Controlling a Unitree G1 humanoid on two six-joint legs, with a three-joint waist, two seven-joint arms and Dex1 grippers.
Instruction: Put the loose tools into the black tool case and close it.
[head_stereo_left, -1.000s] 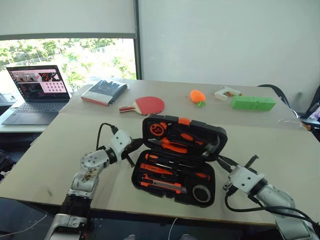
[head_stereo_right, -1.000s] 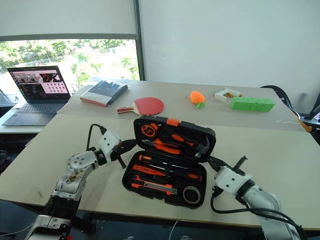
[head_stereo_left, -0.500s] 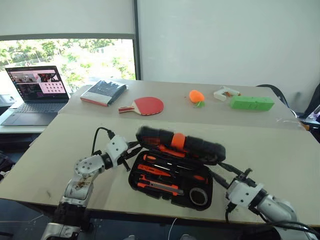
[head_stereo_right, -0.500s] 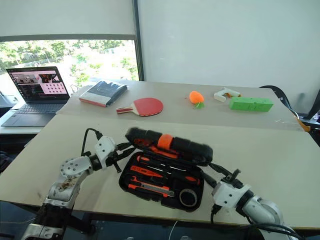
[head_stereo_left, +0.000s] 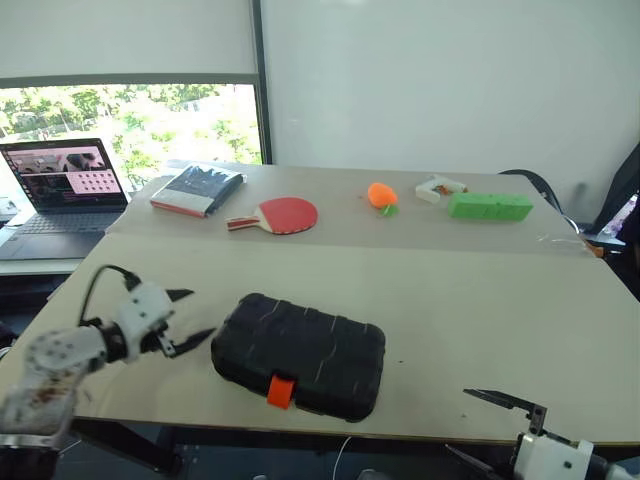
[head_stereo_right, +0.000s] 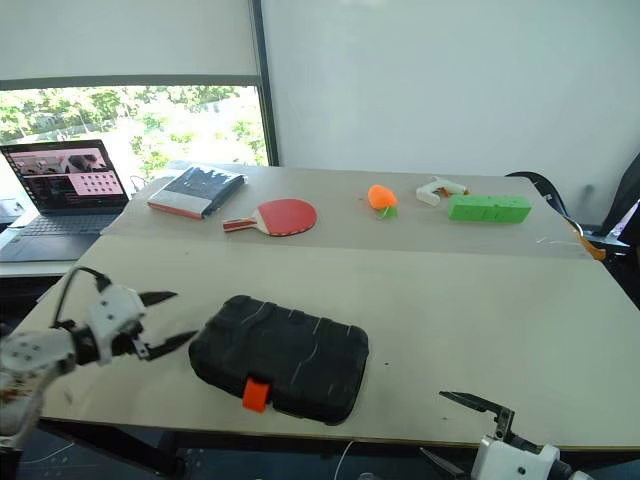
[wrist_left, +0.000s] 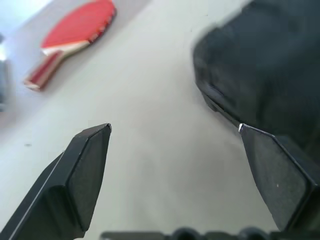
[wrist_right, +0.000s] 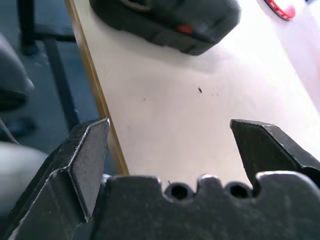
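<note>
The tool case (head_stereo_left: 298, 356) lies closed near the table's (head_stereo_left: 480, 300) front edge. Left gripper (head_stereo_left: 188, 318) beside it and right gripper (head_stereo_left: 485, 430) both gape, empty. Risk: an unlatched lid reopens if bumped.

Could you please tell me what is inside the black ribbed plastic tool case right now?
The black ribbed plastic tool case lies shut on the pale table, orange latch facing front. Its contents are covered by the lid.

A laptop (head_stereo_left: 60, 192), dark book (head_stereo_left: 197, 189), red paddle (head_stereo_left: 277, 214) and green block (head_stereo_left: 489, 206) lie on the tables
</note>
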